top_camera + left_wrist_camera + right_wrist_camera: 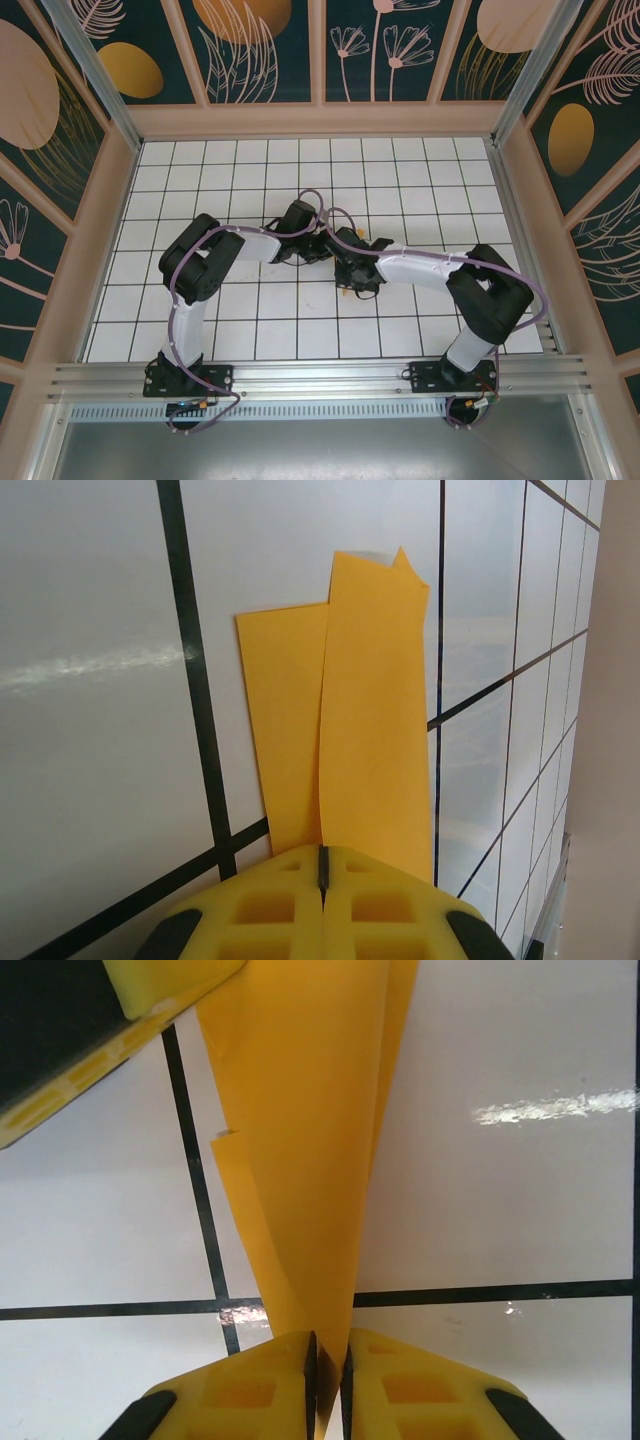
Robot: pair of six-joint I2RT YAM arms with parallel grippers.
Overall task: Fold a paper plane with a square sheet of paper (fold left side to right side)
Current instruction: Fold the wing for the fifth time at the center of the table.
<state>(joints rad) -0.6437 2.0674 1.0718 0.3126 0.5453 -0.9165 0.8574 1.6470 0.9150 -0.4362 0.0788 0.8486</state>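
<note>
The thin bright orange sheet of paper (370,710) is no plain square now. It reads as a long narrow strip in two layers, one flap lapped over the other and not lying quite flat. It sits in the middle of the white, black-gridded bench (250,170), under the spot where my two arms meet.

In my left wrist view the strip runs straight away from my left claw (322,865). Its near end goes in at the fingertips, and the yellow pads are pressed together with no gap, so I judge that claw is pinching the paper. The far end lies free on the bench, with a small corner poking out beyond the top flap.

In my right wrist view the same paper (310,1160) rises from my right claw (327,1360) like a narrow tent. That claw is part open around it, both layers between the pads. My left claw (160,990) shows at the far left of that view, just beside the paper's edge.

So the long axis runs between my two claws, each close to the paper. What the next move turns on, as I judge it, is laying the lifted flap down along that axis without letting the lower layer slide, since the edges are not square to each other.
</note>
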